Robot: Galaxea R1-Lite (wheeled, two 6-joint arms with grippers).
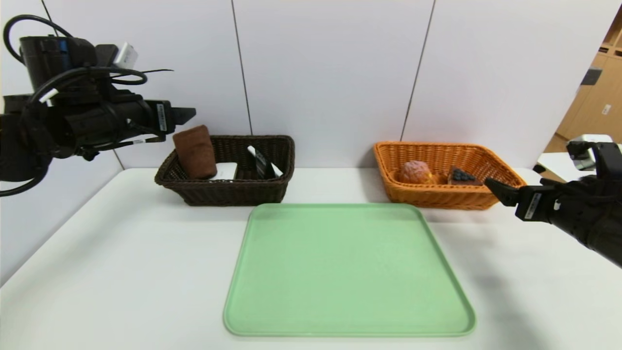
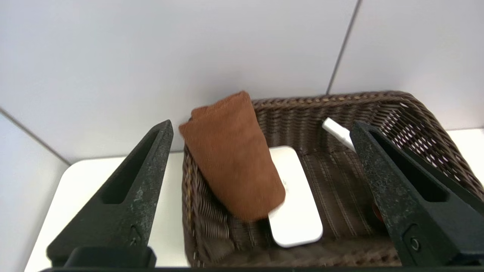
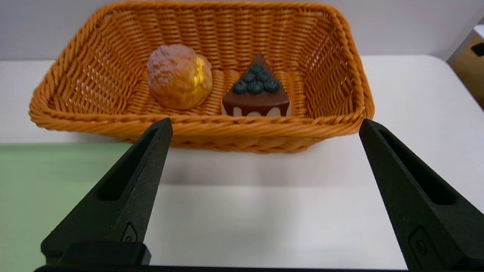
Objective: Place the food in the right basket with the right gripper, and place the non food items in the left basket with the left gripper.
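Note:
The dark brown basket (image 1: 228, 192) holds the rolled brown towel (image 1: 195, 150), leaning on its left wall, the white case (image 1: 224, 171), the white marker pen (image 1: 276, 168) and the black tube (image 1: 260, 163). The left wrist view shows the towel (image 2: 232, 155), the case (image 2: 297, 204) and the pen (image 2: 337, 132). My left gripper (image 1: 187, 114) is open and empty, up and to the left of this basket. The orange basket (image 1: 437, 197) holds the sugary bun (image 1: 415, 171) and the cake slice (image 1: 462, 176); the right wrist view shows both, bun (image 3: 178, 75) and slice (image 3: 257, 92). My right gripper (image 1: 495, 187) is open and empty beside that basket's right front corner.
A bare light green tray (image 1: 347, 270) lies in the middle of the white table (image 1: 121, 272), in front of both baskets. A white panel wall stands right behind the baskets. Wooden cabinets (image 1: 595, 97) stand at the far right.

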